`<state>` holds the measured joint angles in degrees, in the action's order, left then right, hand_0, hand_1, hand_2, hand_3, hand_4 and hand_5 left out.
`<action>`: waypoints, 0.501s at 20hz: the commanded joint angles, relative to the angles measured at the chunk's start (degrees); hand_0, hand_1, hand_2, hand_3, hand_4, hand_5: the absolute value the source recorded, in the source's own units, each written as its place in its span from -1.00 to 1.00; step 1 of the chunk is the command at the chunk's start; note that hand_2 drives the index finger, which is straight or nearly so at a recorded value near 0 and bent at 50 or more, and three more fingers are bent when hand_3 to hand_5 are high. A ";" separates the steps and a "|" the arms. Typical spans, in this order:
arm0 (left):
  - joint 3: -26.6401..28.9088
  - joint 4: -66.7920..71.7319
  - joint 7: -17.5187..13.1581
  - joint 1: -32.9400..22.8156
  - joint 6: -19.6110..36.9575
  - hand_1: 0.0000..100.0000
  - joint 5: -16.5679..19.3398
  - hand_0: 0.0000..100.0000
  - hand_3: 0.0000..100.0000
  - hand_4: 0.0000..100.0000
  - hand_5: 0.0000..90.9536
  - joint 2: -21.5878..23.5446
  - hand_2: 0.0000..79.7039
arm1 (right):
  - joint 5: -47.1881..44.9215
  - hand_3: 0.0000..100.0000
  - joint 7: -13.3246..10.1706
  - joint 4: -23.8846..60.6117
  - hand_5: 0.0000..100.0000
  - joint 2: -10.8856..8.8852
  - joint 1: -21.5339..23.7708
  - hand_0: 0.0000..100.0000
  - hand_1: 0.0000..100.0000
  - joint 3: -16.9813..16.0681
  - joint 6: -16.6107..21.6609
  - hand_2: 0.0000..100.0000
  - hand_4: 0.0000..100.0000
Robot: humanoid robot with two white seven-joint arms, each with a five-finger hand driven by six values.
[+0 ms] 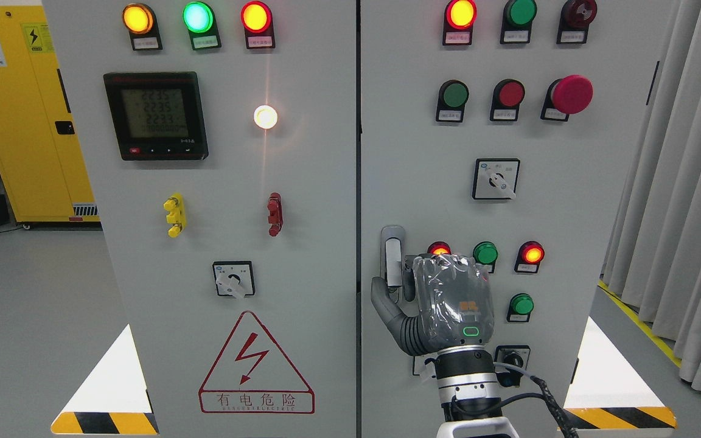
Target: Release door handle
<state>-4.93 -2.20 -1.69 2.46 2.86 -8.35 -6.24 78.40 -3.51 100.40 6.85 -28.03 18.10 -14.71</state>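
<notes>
Low at five o'clock in the frame, the right hand (442, 301) rises from the bottom edge to the door handle (392, 255) on the grey cabinet's right door (569, 182). Its thumb sits at the handle's seven o'clock side and its fingers (410, 277) curl at the four o'clock side, seemingly clamped on the lever, though the hand's back hides the contact. A lit red lamp (532, 253) glows at the hand's two o'clock.

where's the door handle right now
In the head view the door handle sits on the left edge of the right cabinet door, just left of a lit red lamp, with the right hand at it.
</notes>
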 commanded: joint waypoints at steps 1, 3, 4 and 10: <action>0.01 0.00 0.02 0.00 0.04 0.11 0.00 -0.76 -1.00 -1.00 -1.00 0.00 -1.00 | 0.00 1.00 0.00 -0.21 1.00 0.09 -0.01 -0.01 -0.03 -0.17 -0.06 0.79 0.99; 0.01 0.00 0.02 0.00 0.04 0.11 0.00 -0.76 -1.00 -1.00 -1.00 0.00 -1.00 | 0.00 1.00 0.00 -0.21 1.00 0.09 -0.01 -0.02 -0.02 -0.25 -0.06 0.79 0.99; 0.01 0.00 0.02 0.00 0.04 0.11 0.00 -0.76 -1.00 -1.00 -1.00 0.00 -1.00 | 0.00 1.00 0.00 -0.21 1.00 0.09 -0.01 -0.03 -0.01 -0.26 -0.06 0.79 0.99; 0.01 0.00 0.02 0.00 0.04 0.11 0.00 -0.76 -1.00 -1.00 -1.00 0.00 -1.00 | 0.00 1.00 0.26 -0.21 1.00 0.09 -0.01 -0.08 0.03 -0.26 -0.06 0.80 0.99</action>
<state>-4.93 -2.20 -1.69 2.46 2.85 -8.35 -6.24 78.40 -3.50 100.29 6.88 -28.04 17.96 -14.72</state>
